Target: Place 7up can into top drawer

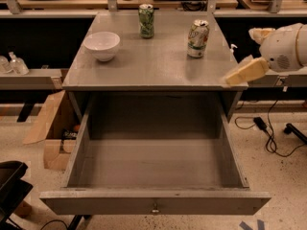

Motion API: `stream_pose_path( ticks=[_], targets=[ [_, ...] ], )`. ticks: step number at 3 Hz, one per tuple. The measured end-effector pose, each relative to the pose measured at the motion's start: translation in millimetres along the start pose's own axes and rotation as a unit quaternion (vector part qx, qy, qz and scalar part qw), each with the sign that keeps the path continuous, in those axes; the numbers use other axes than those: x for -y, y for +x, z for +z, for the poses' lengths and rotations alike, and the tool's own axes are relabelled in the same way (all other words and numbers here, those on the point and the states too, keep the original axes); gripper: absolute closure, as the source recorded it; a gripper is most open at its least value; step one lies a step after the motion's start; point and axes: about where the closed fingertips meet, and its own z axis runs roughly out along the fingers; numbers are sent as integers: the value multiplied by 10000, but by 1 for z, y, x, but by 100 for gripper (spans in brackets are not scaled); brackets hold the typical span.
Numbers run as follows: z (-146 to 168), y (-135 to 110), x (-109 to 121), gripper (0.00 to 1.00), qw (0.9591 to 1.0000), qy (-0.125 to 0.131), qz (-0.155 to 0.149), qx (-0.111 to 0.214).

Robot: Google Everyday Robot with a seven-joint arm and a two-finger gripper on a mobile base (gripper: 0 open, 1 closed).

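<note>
Pincer (241, 74), open and empty, hangs right of the 7up can (197, 38); approach step, probably; next, reach across and grasp it.

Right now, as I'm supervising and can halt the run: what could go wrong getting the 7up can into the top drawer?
1. The gripper is by the table's right edge, not holding the 7up can; a sideways reach might tip the upright can.
2. The green can stands nearby and could be grabbed by mistake.
3. The top drawer is open and empty, but its walls could catch the can.
</note>
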Motion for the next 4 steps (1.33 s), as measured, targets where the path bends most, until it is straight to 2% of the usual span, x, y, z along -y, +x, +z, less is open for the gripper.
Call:
stream_pose_path(
  ticks=[1,2,3,4],
  targets=[
    [37,-18,21,0,9940,317,309,995],
    [44,-35,33,0,9901,599,339,1219],
    [47,-34,33,0,9891,616,392,1282],
    [64,-36,58,0,9831,837,532,1539]
  ],
)
